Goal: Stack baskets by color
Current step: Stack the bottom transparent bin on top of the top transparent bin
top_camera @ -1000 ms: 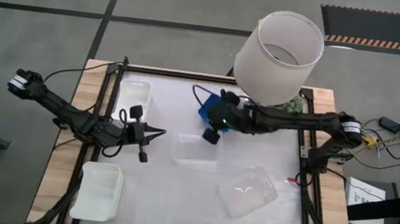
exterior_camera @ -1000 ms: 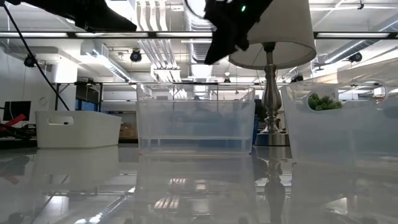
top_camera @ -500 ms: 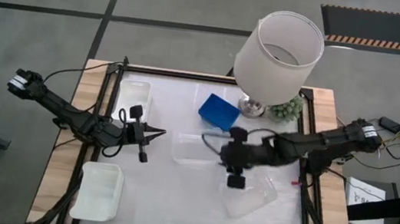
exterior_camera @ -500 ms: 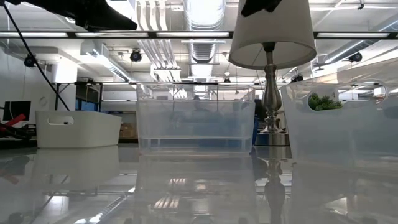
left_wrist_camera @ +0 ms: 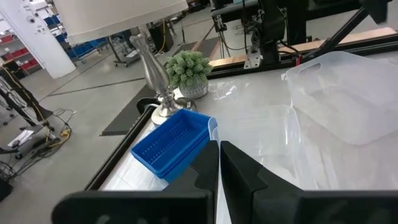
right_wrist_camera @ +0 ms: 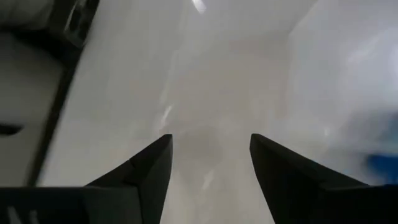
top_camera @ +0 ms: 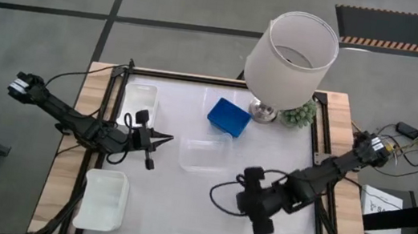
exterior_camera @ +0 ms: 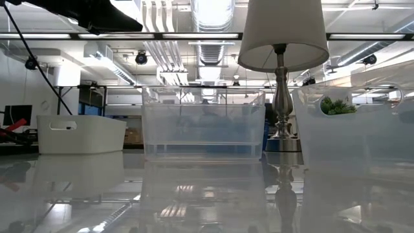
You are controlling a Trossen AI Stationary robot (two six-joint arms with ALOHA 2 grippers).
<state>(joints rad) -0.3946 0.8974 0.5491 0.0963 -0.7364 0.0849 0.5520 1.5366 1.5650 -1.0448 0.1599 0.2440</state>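
Observation:
A blue basket (top_camera: pixel 229 117) lies at the far side beside the lamp's base; it also shows in the left wrist view (left_wrist_camera: pixel 171 143). One clear basket (top_camera: pixel 205 155) stands at the table's middle. A second clear basket (left_wrist_camera: pixel 348 93) lies at the near right, mostly hidden under my right arm in the high view. Two white baskets rest at the left, one far (top_camera: pixel 140 100) and one near (top_camera: pixel 103 198). My right gripper (top_camera: pixel 262 219) hangs open above the second clear basket, pointing down, touching nothing. My left gripper (top_camera: pixel 159 137) waits shut at the left, holding nothing.
A lamp with a big white shade (top_camera: pixel 292 49) and a small green plant (top_camera: pixel 300 113) stand at the far right. The table's wooden frame (top_camera: pixel 64 171) runs around the white top. Cables trail from both arms.
My right gripper has swung from the blue basket at the far side toward the table's near edge, tipping to point more steeply down, and now hangs over the clear basket at the near right. The blue basket stays by the lamp.

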